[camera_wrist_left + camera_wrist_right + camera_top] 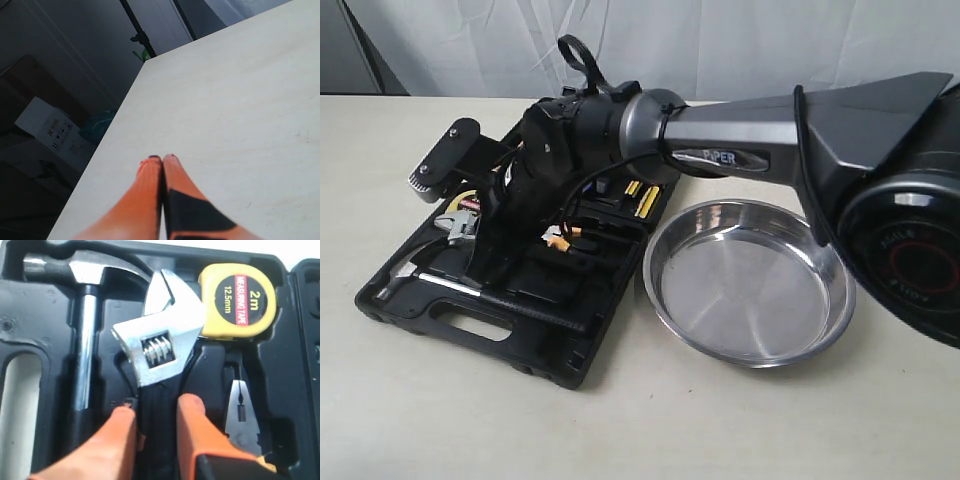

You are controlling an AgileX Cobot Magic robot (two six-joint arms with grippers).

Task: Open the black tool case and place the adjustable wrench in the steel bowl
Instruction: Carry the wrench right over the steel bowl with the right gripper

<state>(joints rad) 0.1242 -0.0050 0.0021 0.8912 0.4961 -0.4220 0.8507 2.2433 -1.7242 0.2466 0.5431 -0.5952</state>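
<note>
The left gripper (162,159) hangs over a bare stretch of table (240,100) near its edge, orange fingers (145,190) pressed together on nothing.

In the exterior view the case (520,335) lies open on the left of the table, lid flat. The right arm (740,140) reaches across from the right and dips toward the case's left part. The wrench (455,227) is held just above the case there, its silver head showing just beyond the arm's wrist, with the hammer (425,282) lying nearer the front rim.

The right wrist view gives it close. The hammer (85,340) sits in its recess beside the wrench (160,347). The wrench head lies slanted, jaw pointing away from the yellow tape (240,300), which is just beside it. The right gripper (155,407) straddles the wrench's black handle just below the head. Its fingers (192,422) sit tight against both sides, with no gap visible, clamping the handle. Pliers (242,415) rest in the next recess.

The bowl (740,290) stands right of the case, rim almost touching it, with nothing inside.
</note>
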